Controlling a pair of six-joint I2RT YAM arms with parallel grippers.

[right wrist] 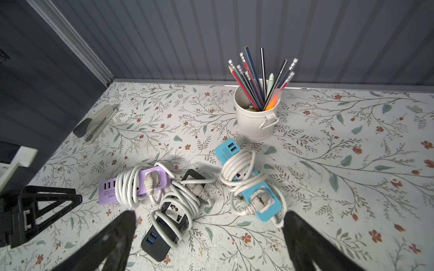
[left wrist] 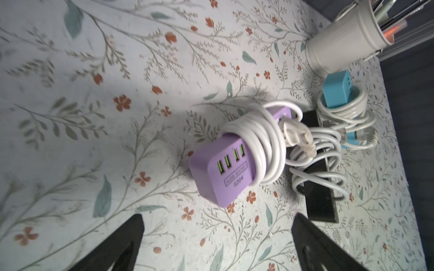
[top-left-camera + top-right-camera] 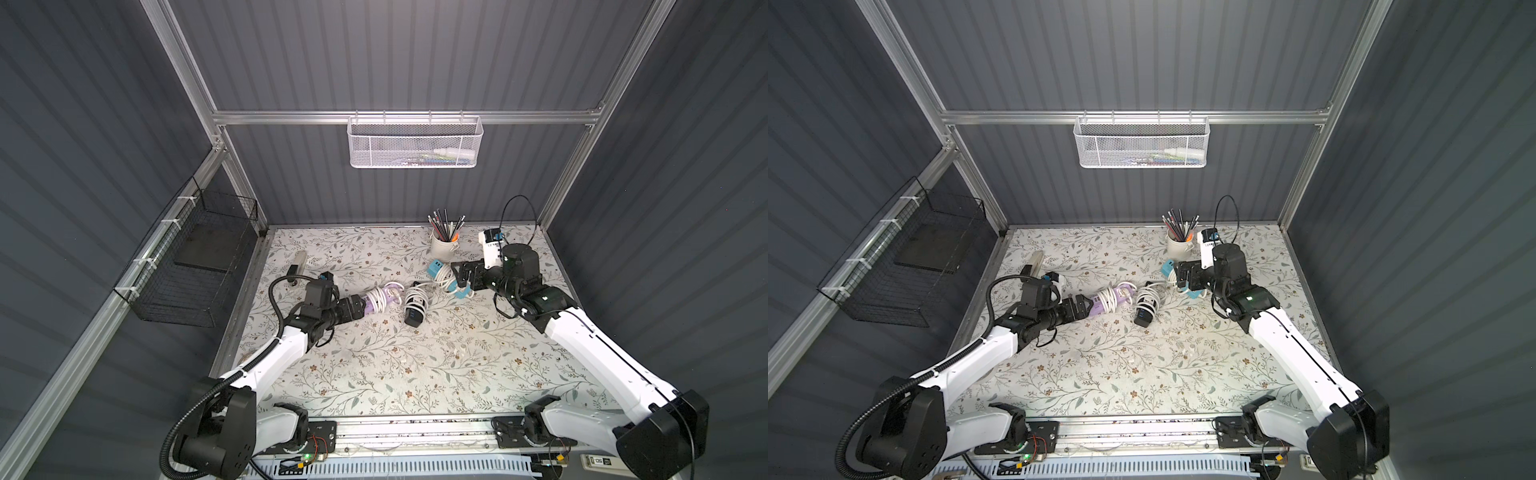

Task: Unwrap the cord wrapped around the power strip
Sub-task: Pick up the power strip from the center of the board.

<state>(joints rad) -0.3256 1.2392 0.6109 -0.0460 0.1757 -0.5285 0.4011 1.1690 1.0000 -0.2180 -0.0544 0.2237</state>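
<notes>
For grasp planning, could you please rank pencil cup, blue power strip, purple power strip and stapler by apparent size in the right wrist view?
1. blue power strip and pencil cup, about equal.
2. purple power strip.
3. stapler, but farther away.

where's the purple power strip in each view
Top view: purple power strip mid-table, beside the black strip.
Top view: purple power strip in the same spot.
Left wrist: mid-frame, close up.
Right wrist: beside the black strip.
Shared landmark: white pencil cup.
</notes>
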